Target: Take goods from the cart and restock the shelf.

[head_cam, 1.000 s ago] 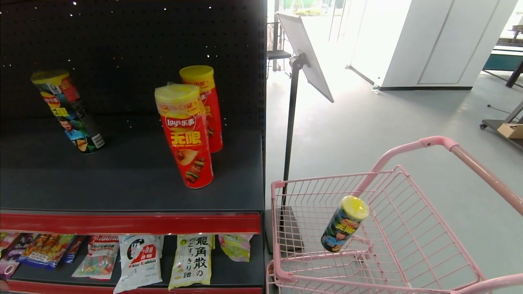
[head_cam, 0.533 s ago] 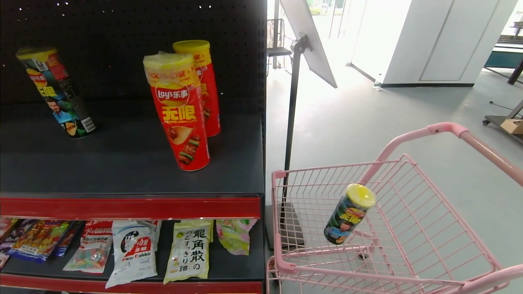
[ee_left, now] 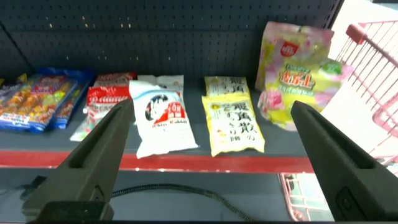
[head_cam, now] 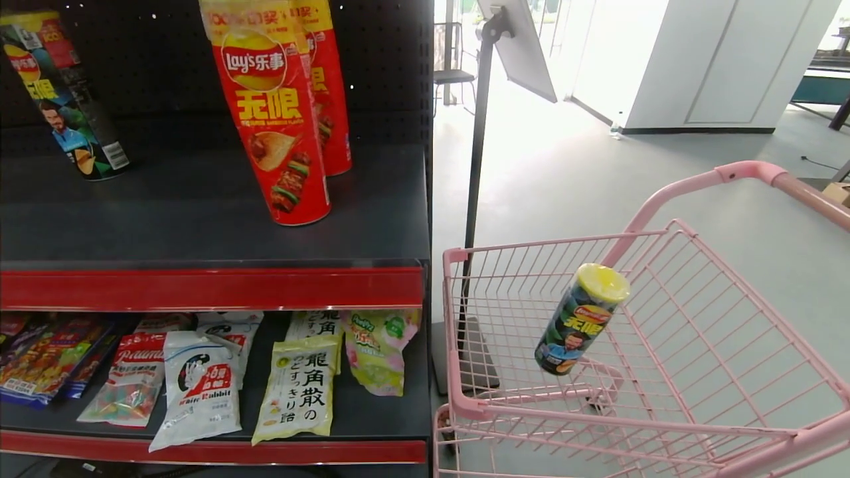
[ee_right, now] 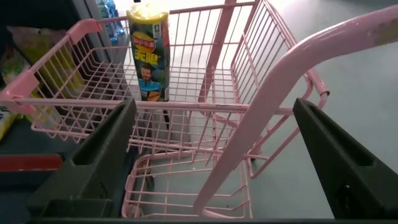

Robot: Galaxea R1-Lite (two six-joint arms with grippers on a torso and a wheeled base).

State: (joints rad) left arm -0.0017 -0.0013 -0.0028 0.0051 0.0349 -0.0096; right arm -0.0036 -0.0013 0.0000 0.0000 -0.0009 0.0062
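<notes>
A dark chip can with a yellow lid (head_cam: 582,318) stands tilted inside the pink wire cart (head_cam: 664,234). The right wrist view has the same can (ee_right: 148,53) upright behind the cart's near rim (ee_right: 205,107). My right gripper (ee_right: 214,102) is open on the near side of that rim, apart from the can. On the upper shelf board (head_cam: 199,239) stand two red chip cans (head_cam: 272,113), one behind the other, and a dark can (head_cam: 63,93) at the far left. My left gripper (ee_left: 211,106) is open, facing the lower shelf.
Several snack bags (head_cam: 302,388) lie on the lower shelf (ee_left: 155,160), with a black cable (ee_left: 186,194) on the dark board beneath it. A sign stand's pole (head_cam: 475,166) rises between shelf and cart. The cart's pink handle (ee_right: 280,93) slants across close to my right gripper.
The whole head picture has shifted, shelf and cart sliding upward in it, so the camera has moved. The cans and the cart keep their places relative to each other.
</notes>
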